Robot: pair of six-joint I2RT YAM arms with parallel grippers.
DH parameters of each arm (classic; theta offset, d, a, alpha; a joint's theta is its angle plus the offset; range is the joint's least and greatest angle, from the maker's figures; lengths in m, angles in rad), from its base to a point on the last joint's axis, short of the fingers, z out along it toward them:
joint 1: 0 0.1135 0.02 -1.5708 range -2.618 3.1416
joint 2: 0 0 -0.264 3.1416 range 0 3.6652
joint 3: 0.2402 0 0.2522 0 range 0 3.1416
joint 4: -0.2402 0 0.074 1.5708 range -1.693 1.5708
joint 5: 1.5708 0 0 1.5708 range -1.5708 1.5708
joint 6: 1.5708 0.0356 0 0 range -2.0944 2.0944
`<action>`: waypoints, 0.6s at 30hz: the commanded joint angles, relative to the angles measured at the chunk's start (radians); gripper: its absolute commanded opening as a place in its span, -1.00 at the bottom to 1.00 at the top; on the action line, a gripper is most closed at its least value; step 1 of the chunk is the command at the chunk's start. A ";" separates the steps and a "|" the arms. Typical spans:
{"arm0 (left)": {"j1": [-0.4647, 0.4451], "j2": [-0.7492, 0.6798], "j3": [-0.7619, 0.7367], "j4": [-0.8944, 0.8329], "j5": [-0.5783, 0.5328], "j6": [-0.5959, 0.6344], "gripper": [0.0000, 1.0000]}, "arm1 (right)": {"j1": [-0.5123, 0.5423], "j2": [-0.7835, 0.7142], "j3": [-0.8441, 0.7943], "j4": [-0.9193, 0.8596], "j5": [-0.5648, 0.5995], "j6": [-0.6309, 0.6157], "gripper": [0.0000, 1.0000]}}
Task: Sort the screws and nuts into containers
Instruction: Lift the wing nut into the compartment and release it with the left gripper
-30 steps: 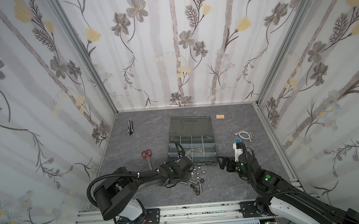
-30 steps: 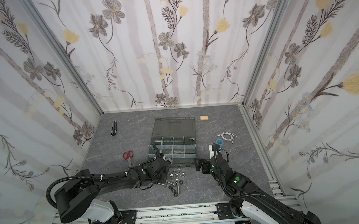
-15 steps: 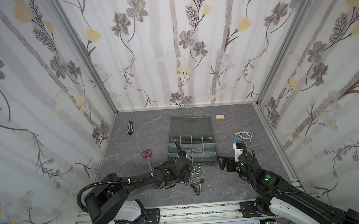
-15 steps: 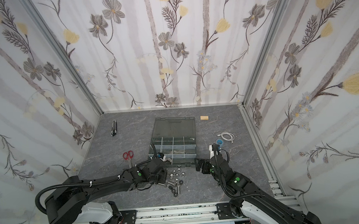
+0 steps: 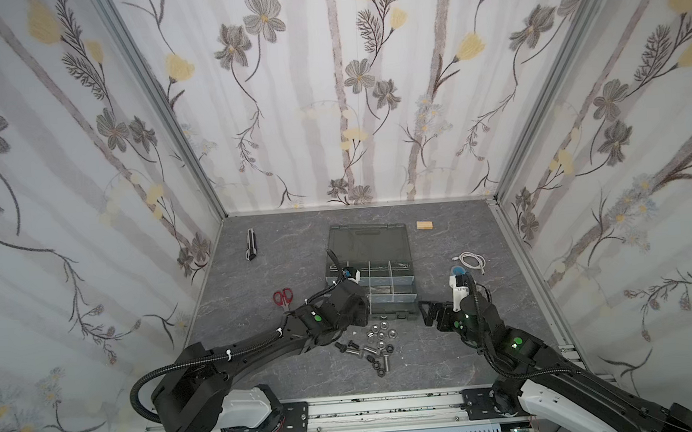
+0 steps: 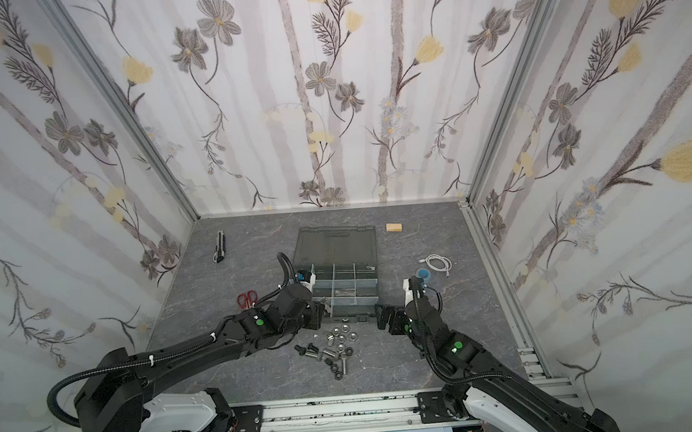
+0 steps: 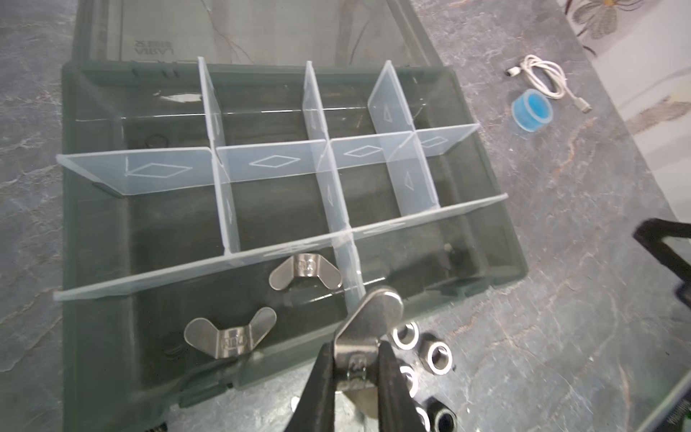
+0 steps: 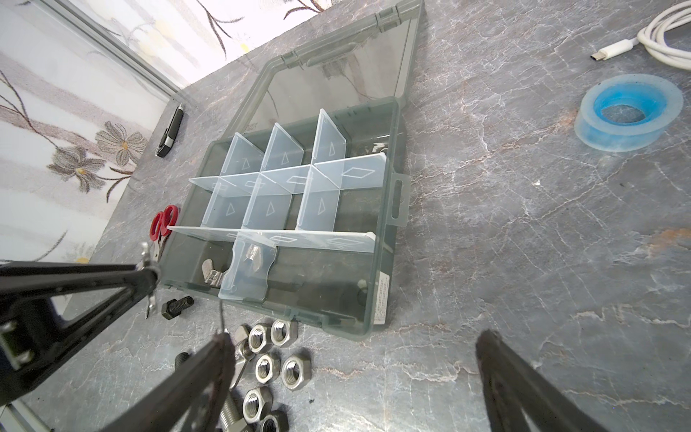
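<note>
My left gripper (image 7: 355, 361) is clamped on a shiny silver wing nut (image 7: 372, 318). The two black fingers (image 7: 323, 377) pinch its middle, so one wing stands up past their tips. I hold it off the table at the front wall of the dark grey plastic organizer case (image 7: 71, 224), close to the middle of that wall. I cannot tell whether it is over the rim.

Inside the case, two more silver wing nuts (image 7: 306, 271) lie in the front-row compartment on my left side. One is near the long pale translucent divider (image 7: 269, 164) and the other is near the front wall. The case's translucent lid (image 5: 366, 236) lies open flat behind it.

My right gripper (image 8: 353, 348) has its jaws wide apart and holds nothing. It is near the case's front corner on my right side.

The unsorted pile sits in front of the case, on the grey marbled table (image 8: 523, 224). It holds silver hex nuts (image 8: 265, 338) just beside the front wall, black hex nuts (image 7: 440, 358), a black screw (image 8: 177, 306) and a silver screw (image 8: 230, 415).

On the case's right side are a blue tape roll (image 8: 632, 112) and a coiled white cable (image 8: 658, 41). On its left side are red-handled scissors (image 8: 162, 220), with a black utility knife (image 8: 170, 131) farther back. A small wooden block (image 5: 424, 225) lies beside the lid's far right corner.
</note>
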 commanded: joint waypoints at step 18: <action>0.055 0.109 0.028 0.016 -0.023 0.005 -0.17 | -0.001 -0.015 0.015 -0.017 0.028 0.007 0.99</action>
